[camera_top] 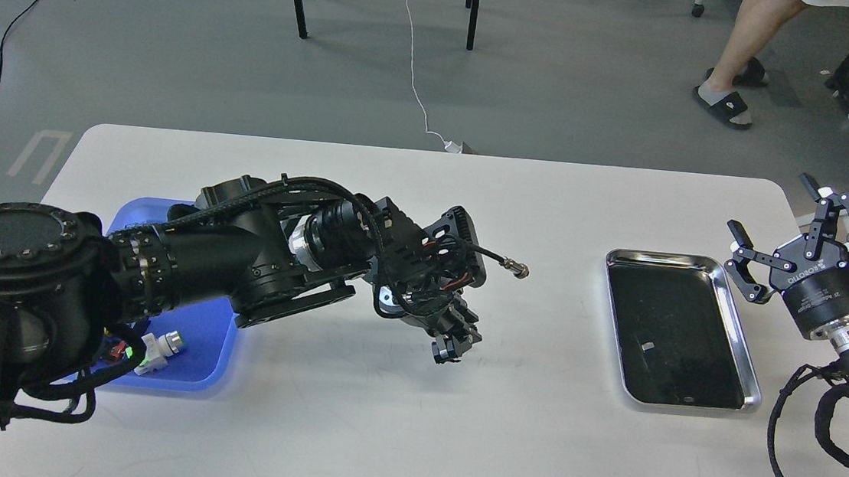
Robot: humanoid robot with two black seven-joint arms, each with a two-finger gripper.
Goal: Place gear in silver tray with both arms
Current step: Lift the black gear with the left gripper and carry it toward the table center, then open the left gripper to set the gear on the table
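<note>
The silver tray (663,256) lies on the right part of the white table, its dark bottom bare. My left arm reaches from the left over the table's middle. Its gripper (452,346) points down just above the tabletop, well left of the tray. Its fingers are dark and close together, and I cannot tell whether they hold anything. No gear shows. My right gripper (769,206) is open and empty, raised just beyond the tray's right rim with its fingers pointing up and to the left.
A blue plastic tray (190,372) sits at the left under my left arm, with a white and green part (158,344) in it. A cable plug (518,270) sticks out from my left wrist. A person's leg (731,65) and chair legs stand beyond the table.
</note>
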